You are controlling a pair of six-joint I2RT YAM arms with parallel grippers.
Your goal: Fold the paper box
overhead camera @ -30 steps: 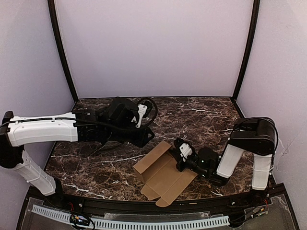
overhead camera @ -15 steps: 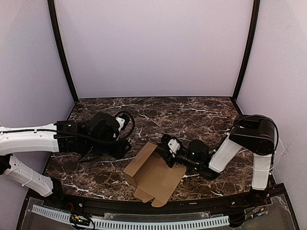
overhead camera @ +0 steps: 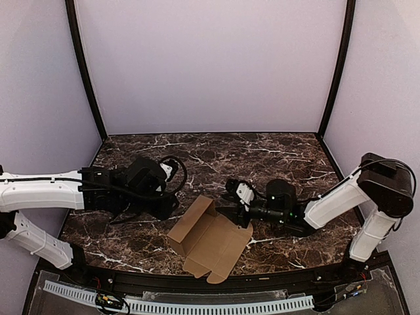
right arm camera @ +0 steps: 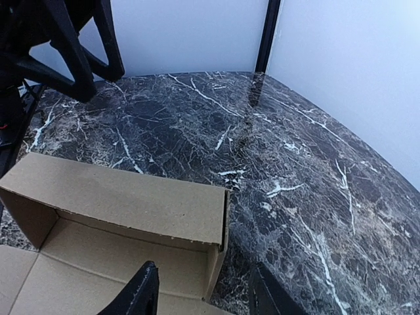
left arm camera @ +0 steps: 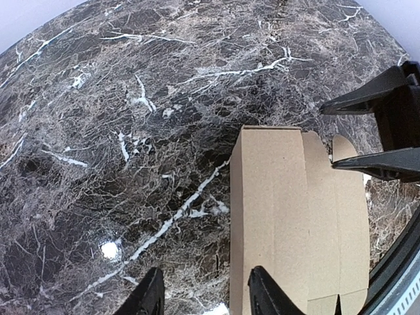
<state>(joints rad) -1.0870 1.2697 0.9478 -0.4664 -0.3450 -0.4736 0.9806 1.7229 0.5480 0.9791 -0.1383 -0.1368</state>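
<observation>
The paper box (overhead camera: 213,241) is a tan cardboard sheet near the table's front edge, partly folded, with its long left wall standing up. My left gripper (overhead camera: 169,203) is open and empty just left of that wall. In the left wrist view the wall's edge lies between its fingers (left arm camera: 207,296), with the box (left arm camera: 295,216) ahead. My right gripper (overhead camera: 226,211) is open and empty at the box's far right corner. In the right wrist view that raised corner (right arm camera: 125,207) sits just ahead of its jaws (right arm camera: 200,294), without touching them.
The dark marble table (overhead camera: 275,157) stretches behind the box to lilac walls with black corner posts (overhead camera: 335,72). The black front rail (overhead camera: 262,279) runs just below the box. The left gripper's fingers (right arm camera: 72,46) show beyond the box in the right wrist view.
The left arm has drawn back to the left and lowered beside the box. The right arm has stretched out to the left, and the box has slid left with its wall raised.
</observation>
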